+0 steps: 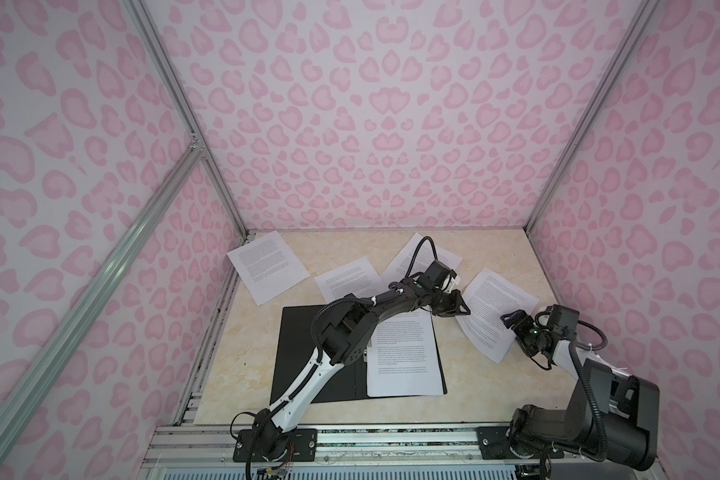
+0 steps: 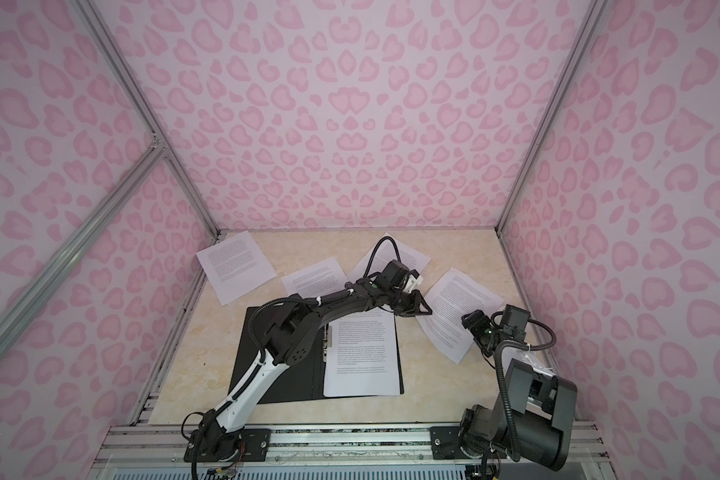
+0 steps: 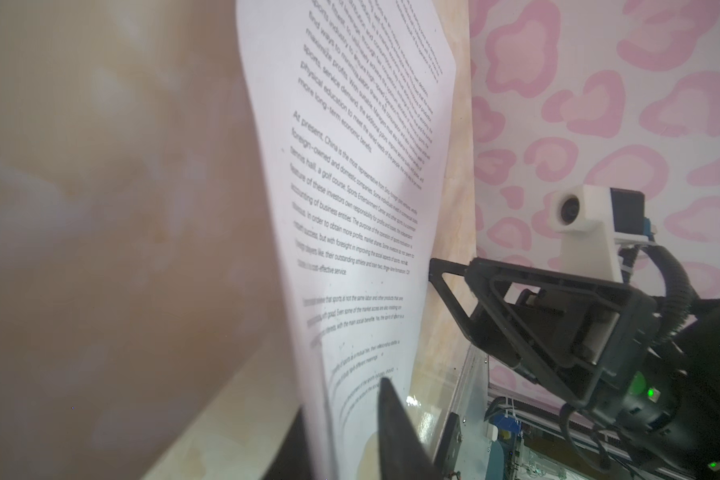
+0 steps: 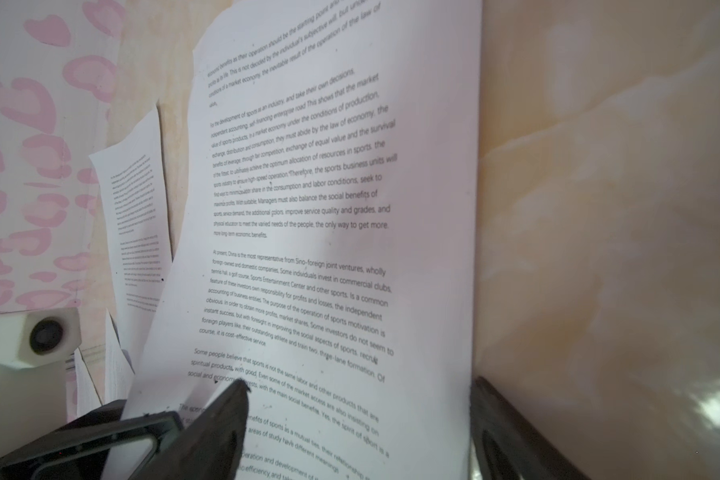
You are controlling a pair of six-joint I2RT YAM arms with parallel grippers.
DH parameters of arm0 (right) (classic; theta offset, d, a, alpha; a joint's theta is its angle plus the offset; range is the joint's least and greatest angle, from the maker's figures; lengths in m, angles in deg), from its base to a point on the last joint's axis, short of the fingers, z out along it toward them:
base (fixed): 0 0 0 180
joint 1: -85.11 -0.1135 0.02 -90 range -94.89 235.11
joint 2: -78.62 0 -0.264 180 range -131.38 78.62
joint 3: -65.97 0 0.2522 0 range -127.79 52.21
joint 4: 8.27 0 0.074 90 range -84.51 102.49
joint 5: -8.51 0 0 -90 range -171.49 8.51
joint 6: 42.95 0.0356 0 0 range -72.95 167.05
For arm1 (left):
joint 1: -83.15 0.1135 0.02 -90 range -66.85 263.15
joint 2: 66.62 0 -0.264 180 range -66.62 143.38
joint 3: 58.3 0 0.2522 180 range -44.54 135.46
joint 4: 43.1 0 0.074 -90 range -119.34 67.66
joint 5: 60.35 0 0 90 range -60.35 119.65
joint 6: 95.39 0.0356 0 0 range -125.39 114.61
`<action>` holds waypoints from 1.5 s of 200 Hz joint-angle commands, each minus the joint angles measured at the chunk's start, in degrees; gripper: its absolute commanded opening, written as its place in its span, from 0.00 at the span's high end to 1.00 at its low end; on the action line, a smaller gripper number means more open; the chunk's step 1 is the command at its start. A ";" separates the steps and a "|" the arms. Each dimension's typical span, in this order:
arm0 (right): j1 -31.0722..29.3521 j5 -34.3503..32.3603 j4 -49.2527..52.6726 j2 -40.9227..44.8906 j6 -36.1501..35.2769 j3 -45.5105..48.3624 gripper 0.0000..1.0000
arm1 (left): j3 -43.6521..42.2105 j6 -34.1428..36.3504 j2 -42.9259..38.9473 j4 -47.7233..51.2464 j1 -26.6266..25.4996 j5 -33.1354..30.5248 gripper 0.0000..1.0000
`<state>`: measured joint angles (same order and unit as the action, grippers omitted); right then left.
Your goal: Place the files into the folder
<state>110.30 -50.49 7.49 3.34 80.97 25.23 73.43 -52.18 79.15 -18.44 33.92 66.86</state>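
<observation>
The left gripper's (image 1: 461, 311) fingers (image 3: 391, 419) are still closing on the printed sheet (image 1: 495, 303), at its corner nearest the folder (image 1: 304, 353). The sheet bows up off the table (image 1: 246, 353) by its left edge. The right gripper (image 1: 512, 316) has its jaws spread wide astride the sheet's near side, clamping nothing. The folder lies open, black inside up, mid-table toward the near edge, with one filed sheet (image 1: 404, 357) on its right half. Three more sheets (image 1: 267, 266) wait along the far edge. The step in hand looks like picking up this page. The next move calls for dragging it leftward onto the filed sheet without creasing it.
</observation>
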 commanded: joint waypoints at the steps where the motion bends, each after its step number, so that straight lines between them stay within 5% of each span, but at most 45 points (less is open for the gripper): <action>1: -0.07 1.34 3.56 0.65 0.77 0.53 0.15 | 0.32 1.35 -5.13 0.65 0.00 -0.53 0.96; 69: -0.06 5.54 5.01 7.85 1.05 0.01 0.03 | -0.80 15.85 -17.50 4.11 -2.20 -8.71 0.96; 161: -0.05 8.29 7.87 13.43 0.48 -0.27 0.03 | -6.16 31.12 -29.32 0.84 -5.95 -19.78 0.96; 300: 0.03 6.36 9.18 20.36 0.84 2.09 0.03 | -9.22 31.35 -46.18 -3.95 -6.23 -20.46 0.96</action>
<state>110.34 -44.35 16.10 22.48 81.42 27.00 65.04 -21.51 75.22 -20.43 27.91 46.75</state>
